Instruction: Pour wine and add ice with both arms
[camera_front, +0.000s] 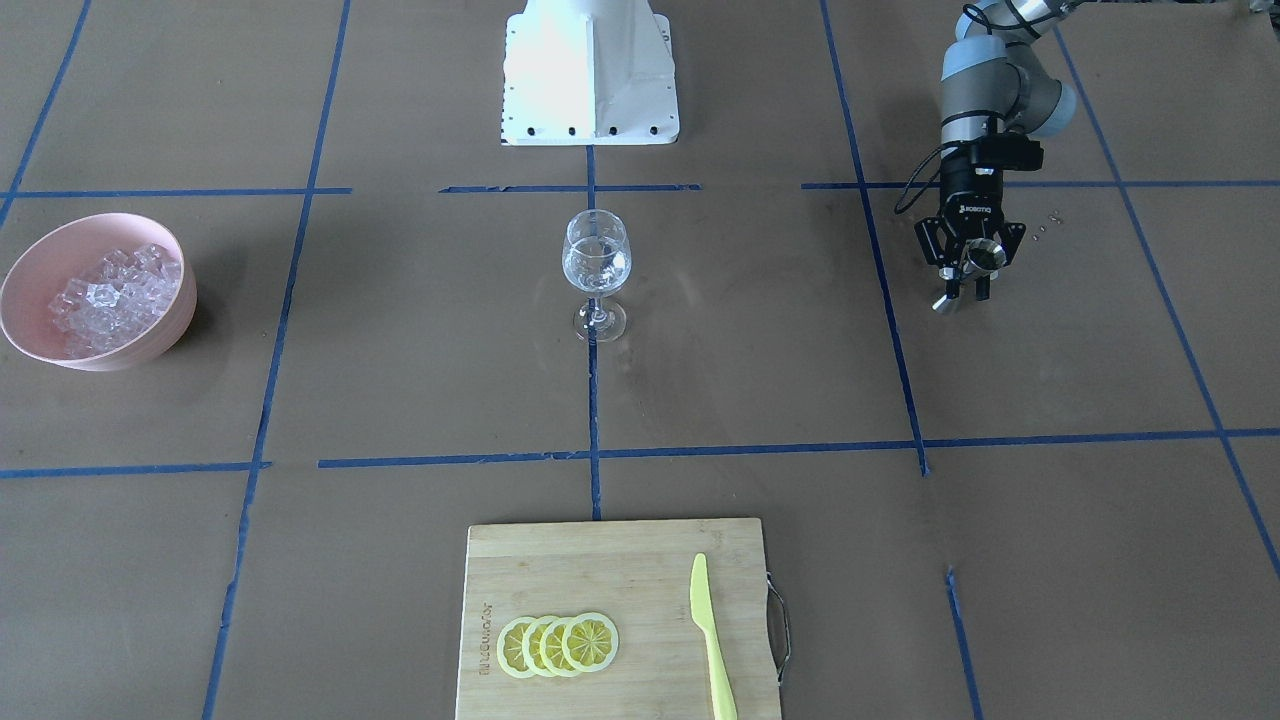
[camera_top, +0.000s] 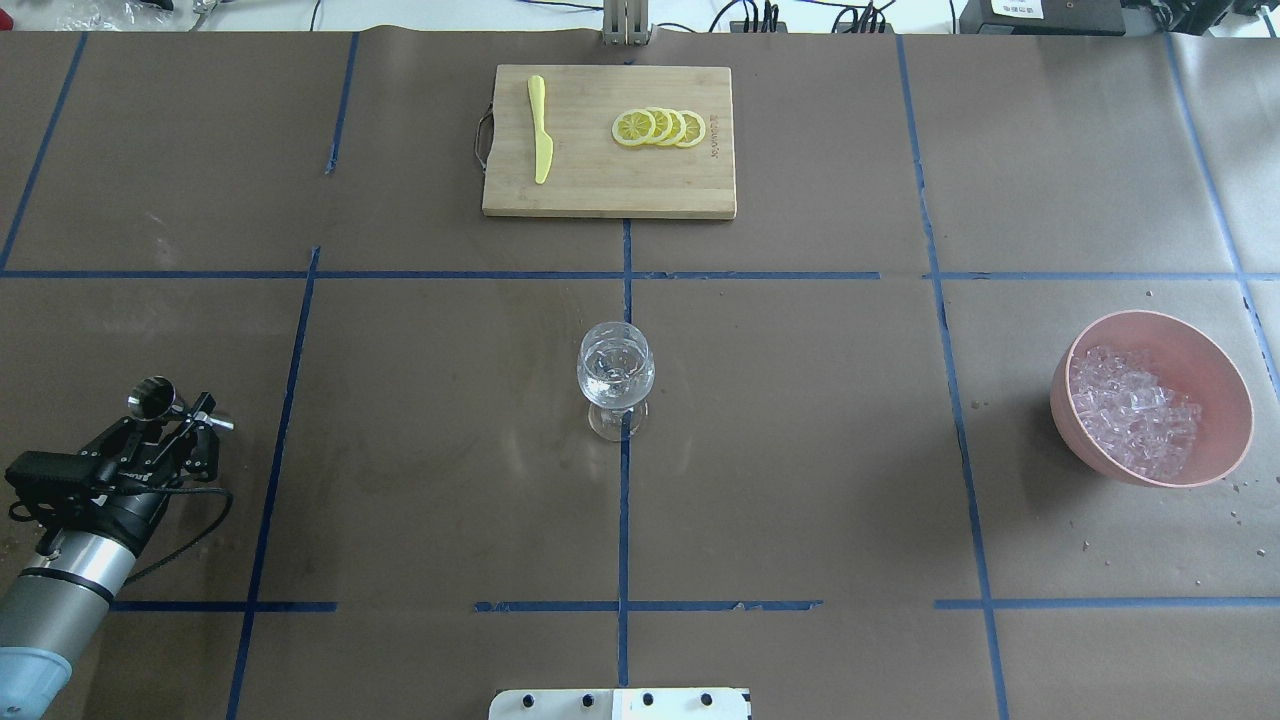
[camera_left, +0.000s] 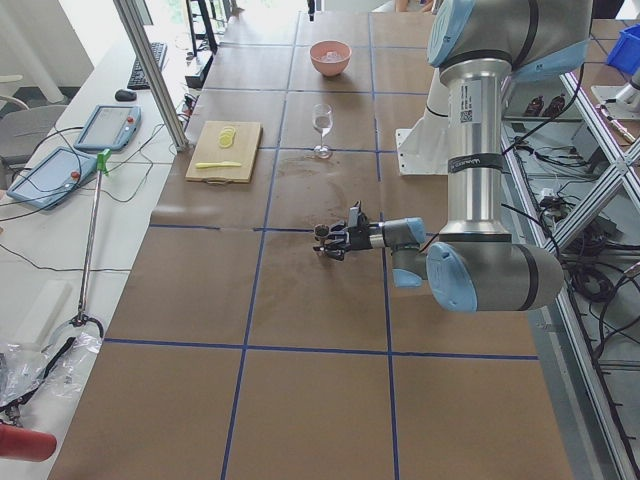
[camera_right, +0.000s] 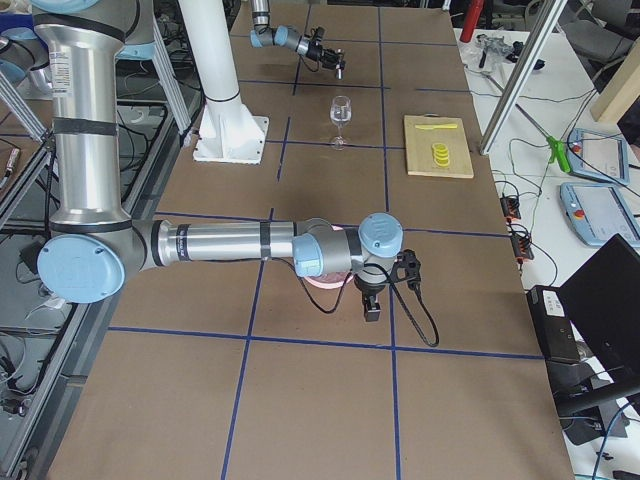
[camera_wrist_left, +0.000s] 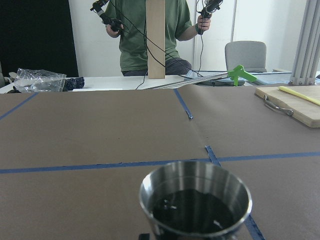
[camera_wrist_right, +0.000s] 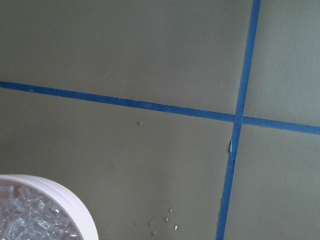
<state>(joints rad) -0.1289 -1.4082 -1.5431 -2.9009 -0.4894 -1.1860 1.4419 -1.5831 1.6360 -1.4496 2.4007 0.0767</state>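
A stemmed glass (camera_front: 597, 265) (camera_top: 615, 370) stands upright at the table's middle with a little clear wine (camera_front: 597, 272) in its bowl. The ice (camera_front: 112, 292) (camera_top: 1135, 412) is heaped in a pink bowl (camera_front: 40, 255) (camera_top: 1215, 385). My left gripper (camera_front: 965, 280) (camera_top: 185, 410) hovers far off to the glass's side, closing on a small steel measuring cup (camera_front: 985, 255) (camera_wrist_left: 195, 200) that shows a dark, wet inside. My right gripper (camera_right: 372, 300) shows only in the exterior right view, by the bowl; it is wide open. Its wrist view catches the bowl's rim (camera_wrist_right: 75, 202).
A wooden cutting board (camera_front: 620, 560) (camera_top: 600, 190) with lemon slices (camera_front: 558, 645) and a yellow knife (camera_front: 712, 640) lies on the operators' side. The white pedestal (camera_front: 590, 70) stands behind the glass. Droplets (camera_wrist_right: 162, 222) dot the paper near the bowl. A person (camera_wrist_left: 155, 30) stands past the table.
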